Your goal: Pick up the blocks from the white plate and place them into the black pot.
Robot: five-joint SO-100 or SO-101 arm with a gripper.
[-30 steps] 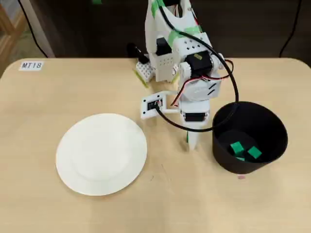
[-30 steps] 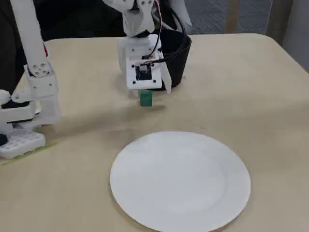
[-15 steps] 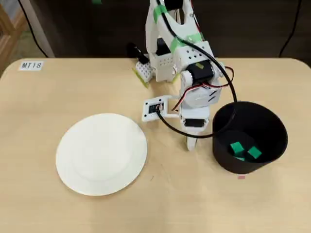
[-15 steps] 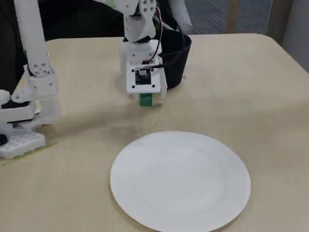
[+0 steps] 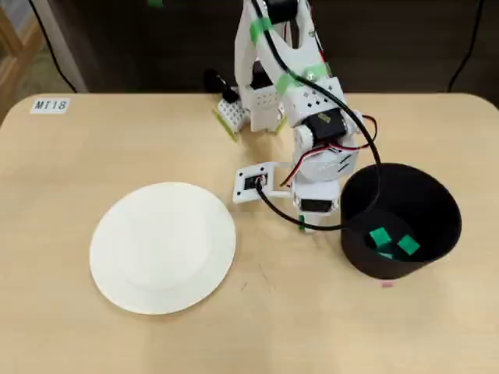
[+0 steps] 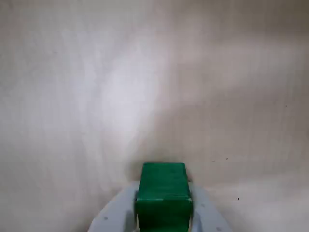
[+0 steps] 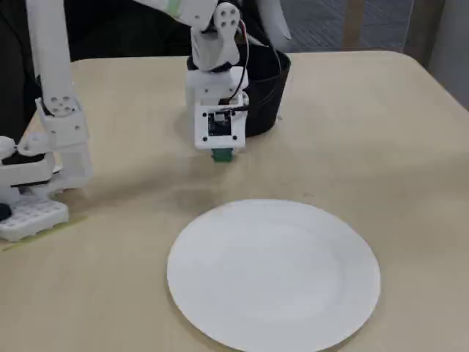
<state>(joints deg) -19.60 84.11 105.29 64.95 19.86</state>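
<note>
One gripped block [image 6: 162, 191], three potted [image 5: 388, 241]

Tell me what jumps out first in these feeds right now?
The green block pinched in the gripper fills the bottom of the wrist view, above bare table. In the overhead view, the white plate lies empty at left, while the black pot at right holds green blocks.

Overhead, raised side, close wrist cameras
</note>
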